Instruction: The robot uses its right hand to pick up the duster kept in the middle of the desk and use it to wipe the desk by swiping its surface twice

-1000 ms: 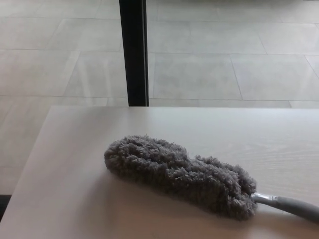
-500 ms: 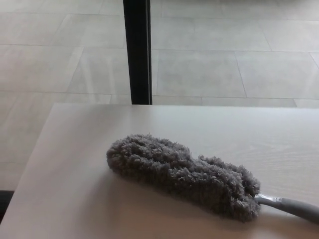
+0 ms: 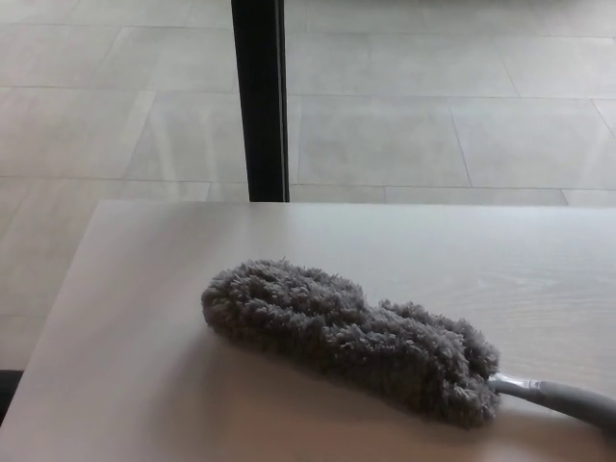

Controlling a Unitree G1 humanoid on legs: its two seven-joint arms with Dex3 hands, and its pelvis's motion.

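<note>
1. A pale tiled floor (image 3: 462, 87) is filling the upper part of the head view, its large light grey tiles running behind the desk.
2. A light wood-grain desk (image 3: 144, 385) is taking up the lower part of the view. Its far edge is running straight across the middle of the picture, and its left edge is slanting down toward the bottom left corner.
3. A black upright post (image 3: 260, 96) is standing beyond the far edge of the desk, left of centre, and is rising out of the top of the view.
4. A grey duster (image 3: 346, 332) is lying flat on the desk, well in from the far edge and from the left edge. Its fluffy head is stretching diagonally, with the rounded tip pointing toward the left edge and the other end lying nearer the near edge on the right.
5. The duster's grey handle (image 3: 568, 397) is sticking out of the fluffy head and is running off toward the bottom right corner of the view, resting on the desk.
6. Neither robot hand is showing, so the state of the fingers cannot be told, and nothing is holding the duster.
</note>
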